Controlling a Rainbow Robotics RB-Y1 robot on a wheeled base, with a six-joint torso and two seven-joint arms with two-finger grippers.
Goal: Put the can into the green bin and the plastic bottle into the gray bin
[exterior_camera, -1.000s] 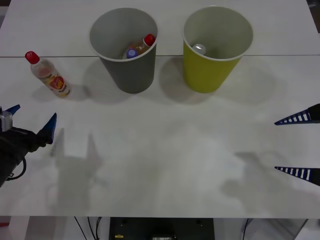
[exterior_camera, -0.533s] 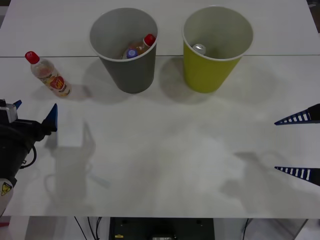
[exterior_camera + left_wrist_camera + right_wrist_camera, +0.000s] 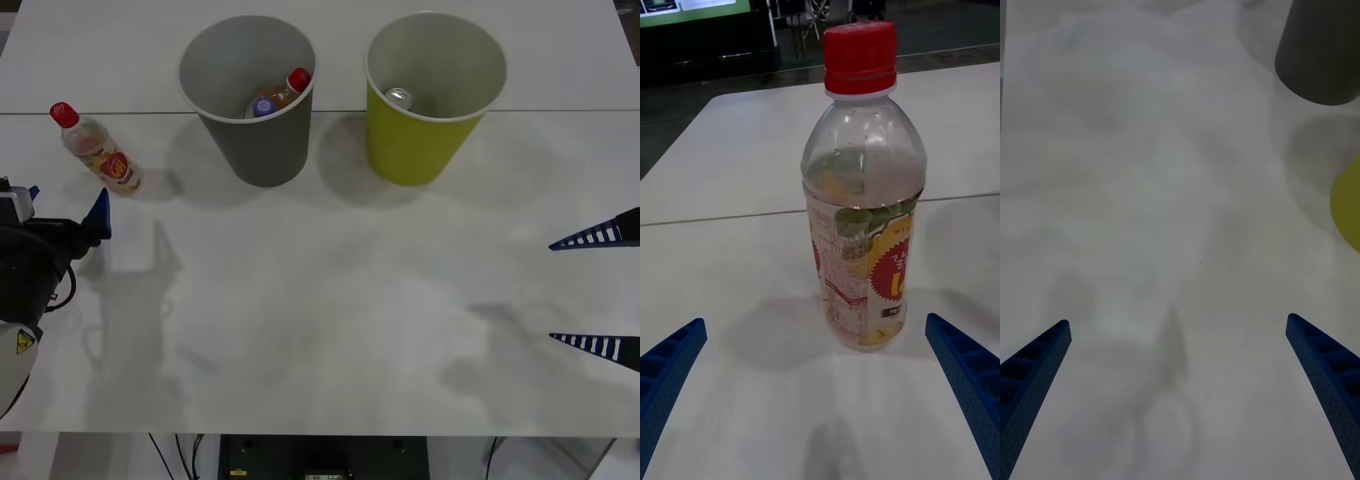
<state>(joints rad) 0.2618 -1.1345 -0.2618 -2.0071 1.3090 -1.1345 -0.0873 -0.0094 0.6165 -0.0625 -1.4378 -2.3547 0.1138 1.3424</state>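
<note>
The bottle [image 3: 98,149] stands upright on the table [image 3: 330,300] near its left edge, well left of the gray bin [image 3: 250,100], and the left gripper [image 3: 62,212] sits low just in front of it with its fingers spread wide, the bottle framed between them in the left wrist view [image 3: 863,187] but not yet touched. The main risk, as I judge it, is a tip-over: the bottle is tall, narrow and looks nearly empty, so a finger that meets it off-centre or closes before it lies well between the pads could knock it flat or send it rolling toward the table edge. Gripped too high, near the red cap [image 3: 860,58], it may swing or slip; squeezed hard, the thin wall could buckle and pop out. The gray bin already holds two bottles [image 3: 278,97], so a careless release at the rim might let this one bounce off them. The can [image 3: 399,98] lies inside the green bin [image 3: 432,95], so that half looks done. The right gripper [image 3: 598,292] waits at the table's right edge, fingers wide apart over bare table
</note>
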